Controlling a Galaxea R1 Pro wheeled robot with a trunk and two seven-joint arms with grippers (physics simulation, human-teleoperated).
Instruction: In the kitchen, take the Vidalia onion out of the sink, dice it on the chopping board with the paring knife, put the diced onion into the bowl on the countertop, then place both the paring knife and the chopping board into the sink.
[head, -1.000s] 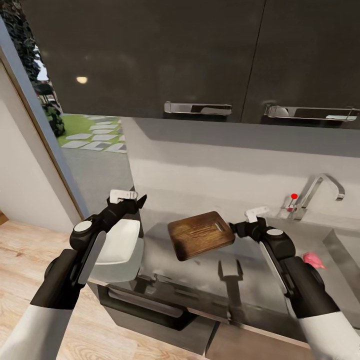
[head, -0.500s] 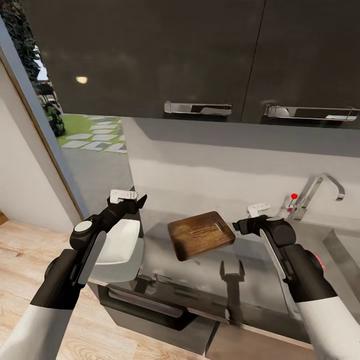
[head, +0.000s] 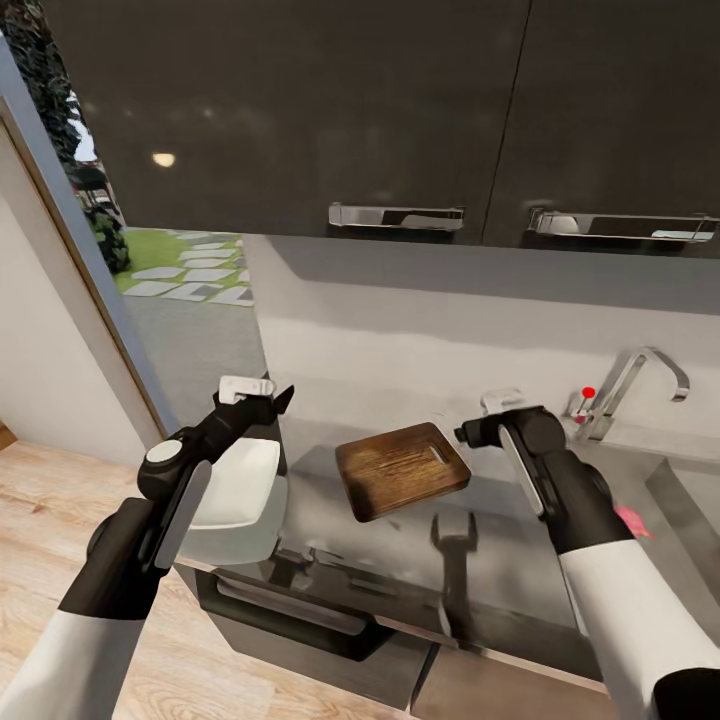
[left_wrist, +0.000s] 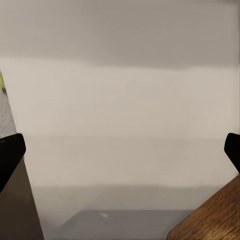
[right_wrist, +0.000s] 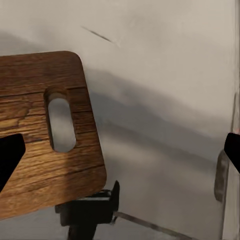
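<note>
Brown chopping board (head: 402, 470) lies flat on grey desk (head: 500, 560). My right tool (head: 470, 433) hovers beside its slotted end, forearm raised, jaws wide, empty. My left tool (head: 272, 398) hangs above white bowl (head: 235, 490), jaws wide. Onion (head: 630, 518) mostly hidden behind right arm.

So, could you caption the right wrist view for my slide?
Open right gripper hovering above the chopping board's slotted end on the countertop.

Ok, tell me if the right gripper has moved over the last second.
Yes. In the head view the right gripper has risen slightly and turned, the arm swinging inward toward the chopping board, which lies where it was. The tap has not shifted.
</note>
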